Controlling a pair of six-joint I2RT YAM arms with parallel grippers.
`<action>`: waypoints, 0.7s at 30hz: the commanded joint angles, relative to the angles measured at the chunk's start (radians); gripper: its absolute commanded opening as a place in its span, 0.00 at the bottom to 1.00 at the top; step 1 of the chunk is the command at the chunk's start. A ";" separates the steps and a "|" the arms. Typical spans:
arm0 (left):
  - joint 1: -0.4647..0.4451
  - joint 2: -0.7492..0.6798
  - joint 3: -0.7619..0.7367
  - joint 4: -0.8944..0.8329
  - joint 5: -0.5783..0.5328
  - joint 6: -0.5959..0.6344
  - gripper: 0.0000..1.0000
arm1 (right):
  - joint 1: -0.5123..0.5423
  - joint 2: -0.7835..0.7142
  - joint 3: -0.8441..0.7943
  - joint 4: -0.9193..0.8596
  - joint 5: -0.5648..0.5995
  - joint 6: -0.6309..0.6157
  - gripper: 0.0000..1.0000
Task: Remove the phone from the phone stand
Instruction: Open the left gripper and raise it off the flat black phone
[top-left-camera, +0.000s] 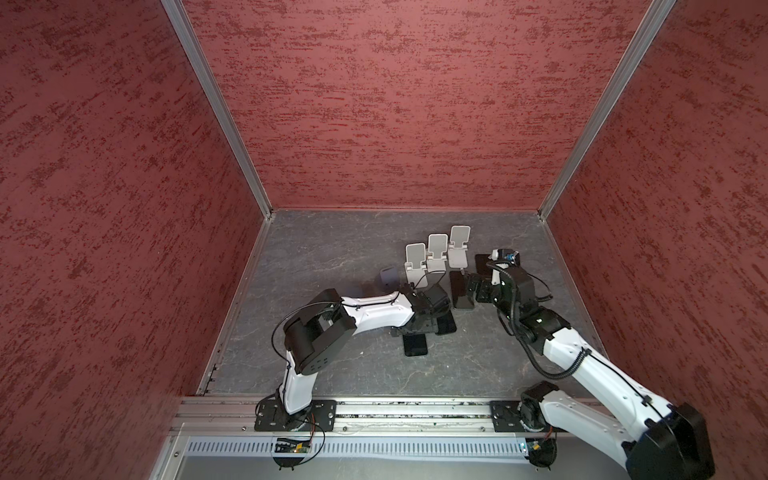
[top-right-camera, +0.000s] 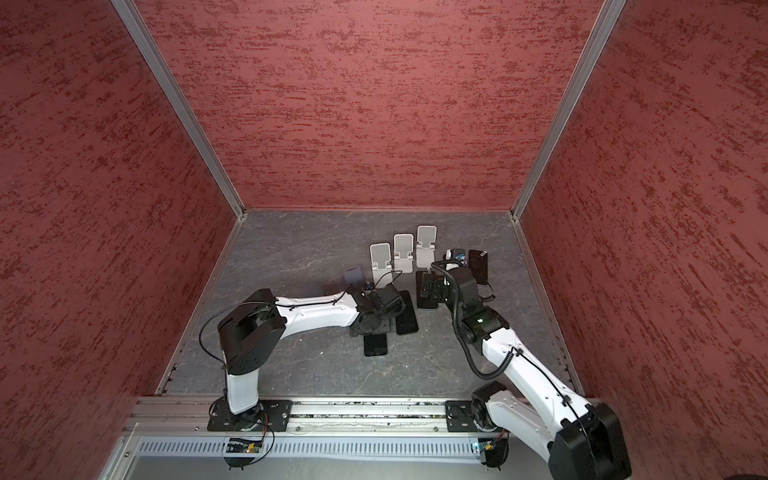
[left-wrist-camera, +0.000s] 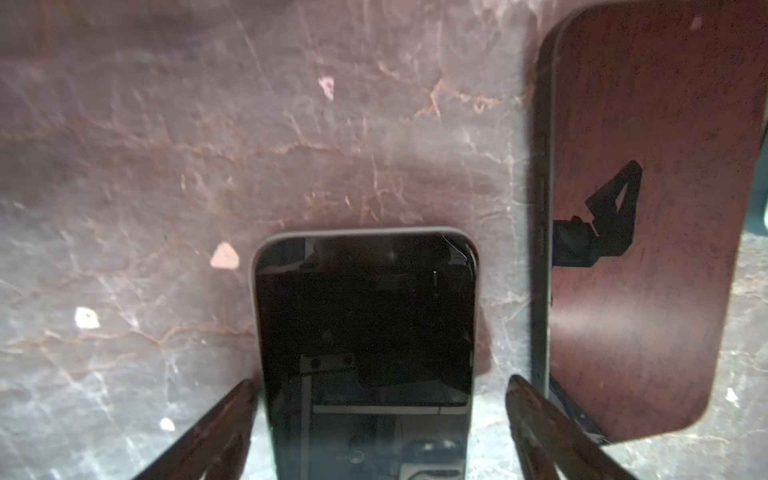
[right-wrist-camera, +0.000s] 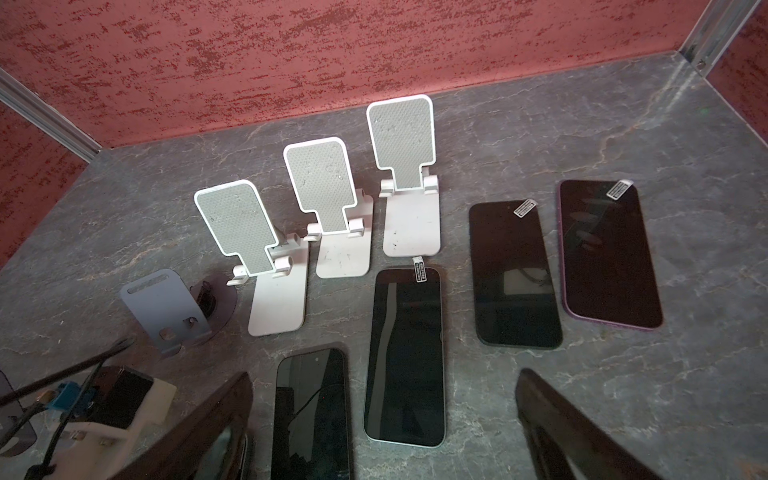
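phone off the stands, flat on the grey marbled tabletop; both pincers spread.

left gripper hangs low over the phone, which lies screen up between its spread fingers, not pinched; contact at one fingertip cannot be told. right gripper hovers spread, holding nothing, over a pale-edged phone. a second phone lies just beside the first, mirroring the red wall. toward the back wall: three white stands in a row, incl. middle white stand, plus a grey stand, all bare. small white stickers sit at three screens' ends; print too fine to read, no brand legible.
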 joint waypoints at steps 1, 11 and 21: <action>0.002 0.021 -0.021 -0.009 -0.035 0.007 0.99 | -0.008 -0.002 -0.009 0.021 0.004 0.009 0.99; -0.044 -0.064 -0.021 -0.024 -0.174 0.052 1.00 | -0.011 0.013 0.006 0.027 0.000 0.015 0.99; -0.125 -0.183 -0.041 0.034 -0.360 0.165 1.00 | -0.013 0.045 0.043 -0.011 -0.004 0.020 0.99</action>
